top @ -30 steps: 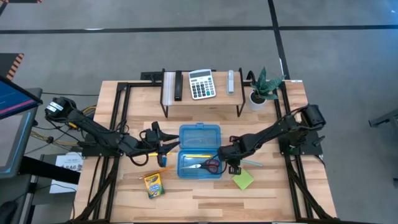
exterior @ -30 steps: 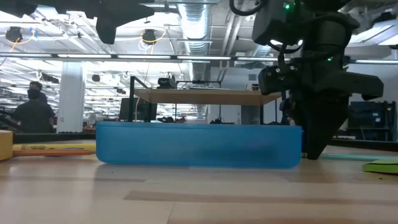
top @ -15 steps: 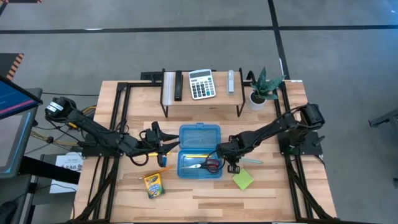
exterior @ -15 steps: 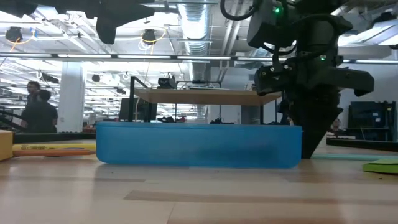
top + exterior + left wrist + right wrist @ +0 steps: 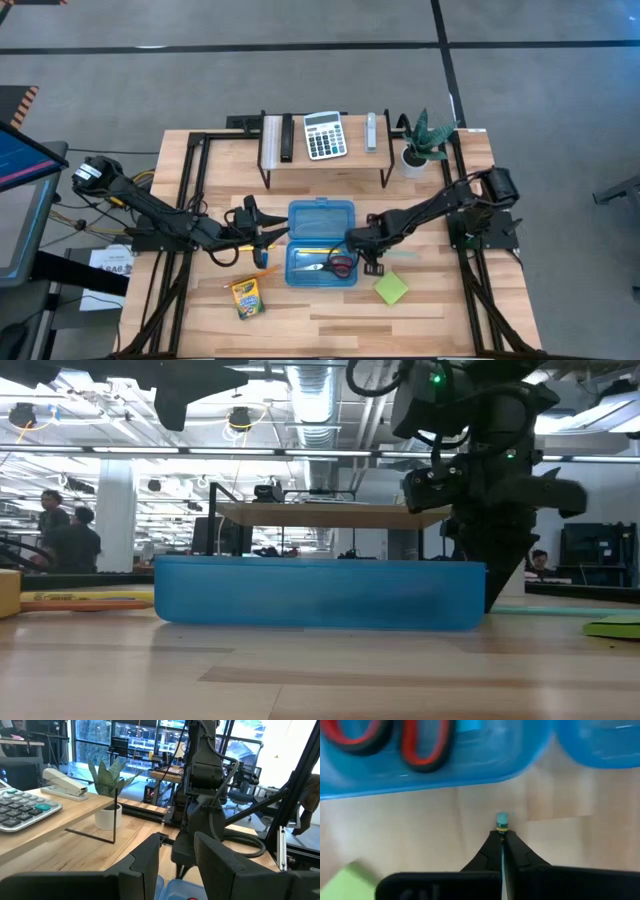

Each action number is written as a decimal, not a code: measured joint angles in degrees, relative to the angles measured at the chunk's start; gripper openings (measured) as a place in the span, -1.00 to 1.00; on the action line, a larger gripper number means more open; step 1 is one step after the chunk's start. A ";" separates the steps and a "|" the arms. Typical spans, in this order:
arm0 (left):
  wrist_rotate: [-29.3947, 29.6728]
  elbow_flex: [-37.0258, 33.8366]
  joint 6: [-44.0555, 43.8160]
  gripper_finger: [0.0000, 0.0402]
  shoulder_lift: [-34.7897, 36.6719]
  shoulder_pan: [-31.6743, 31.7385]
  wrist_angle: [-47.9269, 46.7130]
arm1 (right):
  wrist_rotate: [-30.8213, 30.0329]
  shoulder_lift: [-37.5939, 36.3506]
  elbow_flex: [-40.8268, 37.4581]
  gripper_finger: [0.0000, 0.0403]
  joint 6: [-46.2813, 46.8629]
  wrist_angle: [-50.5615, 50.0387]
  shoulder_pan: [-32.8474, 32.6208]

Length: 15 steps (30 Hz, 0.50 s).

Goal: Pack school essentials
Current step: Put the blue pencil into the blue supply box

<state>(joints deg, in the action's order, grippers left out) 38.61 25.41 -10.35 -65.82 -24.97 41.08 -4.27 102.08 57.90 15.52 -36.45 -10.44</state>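
right tool (image 5: 502,840) — pinching thin green pen (image 5: 502,820) | translucent blue case (image 5: 321,243)

Scissors (image 5: 334,266) in case (image 5: 321,218), perhaps beside pencil (image 5: 318,250)

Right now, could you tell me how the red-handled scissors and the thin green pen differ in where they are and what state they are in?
The red-handled scissors lie loose inside the open blue case; the thin green pen is outside it, above the bare table beside the case's right wall. The scissors are untouched, while the pen is pinched in the right gripper. Both sit at the case's right end.
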 joint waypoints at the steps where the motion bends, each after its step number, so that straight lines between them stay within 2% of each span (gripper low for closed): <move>1: 0.00 0.00 0.00 -0.44 0.00 -0.01 0.00 | -0.43 0.06 0.45 -0.99 -0.18 -0.67 0.09; 5: -0.02 0.00 0.00 -0.44 0.00 0.00 0.00 | -3.44 0.17 2.03 -1.00 -0.20 -4.27 0.13; 15: -0.03 0.00 0.02 -0.44 0.00 -0.01 -0.07 | -3.89 0.09 3.04 -1.00 -0.15 -8.96 -0.02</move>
<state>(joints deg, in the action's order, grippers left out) 38.58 25.41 -10.33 -65.82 -24.98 41.01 -8.16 102.17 60.93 15.37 -45.41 -10.46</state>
